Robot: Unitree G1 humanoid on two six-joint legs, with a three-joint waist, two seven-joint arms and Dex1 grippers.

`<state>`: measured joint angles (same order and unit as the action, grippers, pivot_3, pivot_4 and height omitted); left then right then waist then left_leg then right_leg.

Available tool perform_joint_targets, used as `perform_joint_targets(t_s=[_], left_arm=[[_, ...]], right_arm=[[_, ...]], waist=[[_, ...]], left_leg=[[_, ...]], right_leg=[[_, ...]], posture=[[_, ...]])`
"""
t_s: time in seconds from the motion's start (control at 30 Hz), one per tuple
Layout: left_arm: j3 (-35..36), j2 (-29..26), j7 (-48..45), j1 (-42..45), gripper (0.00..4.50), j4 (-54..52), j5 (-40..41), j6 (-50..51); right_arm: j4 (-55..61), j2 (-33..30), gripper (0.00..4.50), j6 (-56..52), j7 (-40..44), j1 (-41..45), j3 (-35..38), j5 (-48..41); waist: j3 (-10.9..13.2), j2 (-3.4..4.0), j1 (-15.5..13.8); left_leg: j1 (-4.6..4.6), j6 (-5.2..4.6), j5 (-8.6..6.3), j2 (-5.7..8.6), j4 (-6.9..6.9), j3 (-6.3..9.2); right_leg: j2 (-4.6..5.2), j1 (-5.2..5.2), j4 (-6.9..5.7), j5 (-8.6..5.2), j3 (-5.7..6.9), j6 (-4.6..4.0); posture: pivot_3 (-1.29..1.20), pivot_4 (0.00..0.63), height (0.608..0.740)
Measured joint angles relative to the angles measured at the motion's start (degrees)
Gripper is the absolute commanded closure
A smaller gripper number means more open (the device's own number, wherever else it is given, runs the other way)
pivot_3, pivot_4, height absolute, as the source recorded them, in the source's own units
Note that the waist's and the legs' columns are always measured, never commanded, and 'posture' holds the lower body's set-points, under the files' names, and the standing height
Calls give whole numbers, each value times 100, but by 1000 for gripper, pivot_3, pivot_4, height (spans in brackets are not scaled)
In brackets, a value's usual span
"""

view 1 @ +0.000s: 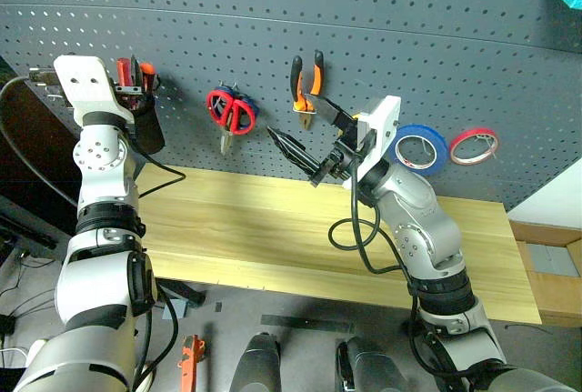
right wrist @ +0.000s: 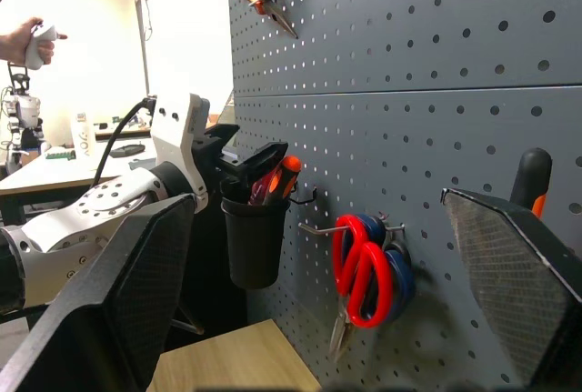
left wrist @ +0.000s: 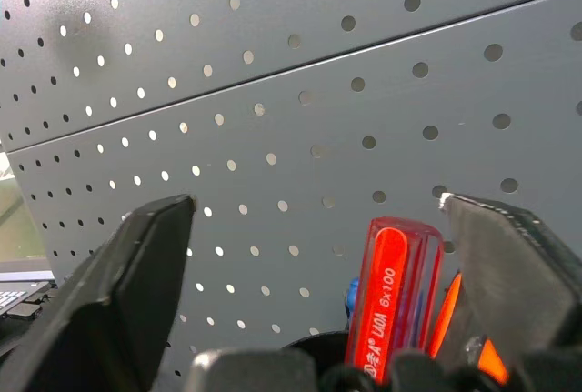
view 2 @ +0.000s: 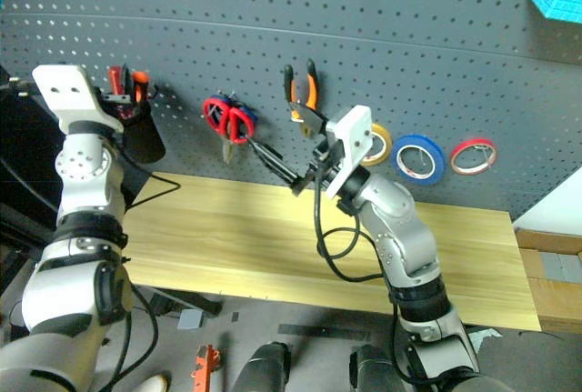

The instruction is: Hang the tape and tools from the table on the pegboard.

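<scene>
On the dark grey pegboard (view 1: 436,37) hang the red-handled scissors (view 1: 238,117), the orange-and-black pliers (view 1: 316,74) and the blue tape (view 1: 440,157). The red-handled screwdriver (left wrist: 396,292) stands in a black cup (view 1: 145,128) fixed to the board at the left. My left gripper (left wrist: 316,201) is at the cup's mouth, open, its fingers on either side of the red handle and apart from it. My right gripper (view 1: 293,117) hovers open and empty over the table (view 1: 255,228), in front of the pliers and scissors.
Blue-handled scissors sit behind the red ones. An orange-handled screwdriver (right wrist: 286,169) shares the cup. A yellow roll (view 2: 377,144) and a thin red roll (view 1: 474,145) hang beside the blue tape. A person's hand (right wrist: 27,42) holds a controller far off. An orange tool (view 1: 191,360) lies on the floor.
</scene>
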<state>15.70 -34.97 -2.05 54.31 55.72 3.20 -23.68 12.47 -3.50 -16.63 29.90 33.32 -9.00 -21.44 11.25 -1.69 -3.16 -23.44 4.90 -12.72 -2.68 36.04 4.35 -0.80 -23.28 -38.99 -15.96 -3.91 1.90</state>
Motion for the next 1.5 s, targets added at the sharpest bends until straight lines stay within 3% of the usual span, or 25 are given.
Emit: perform_joint_targets(t_s=[0.2,0.43,0.67,1.0,1.3,1.5], left_arm=[[3,3,-44,-62,20,-259,66,90],[50,148,-125,-599,20,-1324,290,663],[213,237,-77,-1610,20,-3570,572,1964],[346,780,266,-2732,20,-6137,884,3680],[221,1827,533,-4036,20,-7576,1247,5013],[-273,2558,629,-4670,20,-7644,1355,5809]], right_arm=[[-30,-1,0,7,0,2,0,2],[-115,-2,0,74,2,81,4,2],[-115,-13,0,81,-3,120,-6,2],[311,-39,0,28,-245,-387,-167,134],[1003,-556,0,-408,-706,-1492,-283,587],[1033,-729,0,-584,-1356,-2243,-192,1188]], waist=[[0,0,-2],[0,0,0],[1,0,2],[-2,-2,-22],[-15,-15,-45],[-82,-29,-57]], left_leg=[[0,0,0,0,0,0],[0,0,0,-1,0,1],[0,0,0,-2,-1,2],[0,1,1,-1,1,5],[3,3,2,1,4,5],[4,8,5,4,5,5]], right_leg=[[0,0,1,0,0,0],[0,0,-1,0,0,0],[1,0,-1,-1,-2,-1],[5,3,-2,-1,-2,-1],[8,7,-2,0,-4,-1],[8,8,-2,0,-5,-2]], posture=[[216,185,740],[217,193,740],[226,187,740],[224,163,740],[199,124,740],[158,87,740]])
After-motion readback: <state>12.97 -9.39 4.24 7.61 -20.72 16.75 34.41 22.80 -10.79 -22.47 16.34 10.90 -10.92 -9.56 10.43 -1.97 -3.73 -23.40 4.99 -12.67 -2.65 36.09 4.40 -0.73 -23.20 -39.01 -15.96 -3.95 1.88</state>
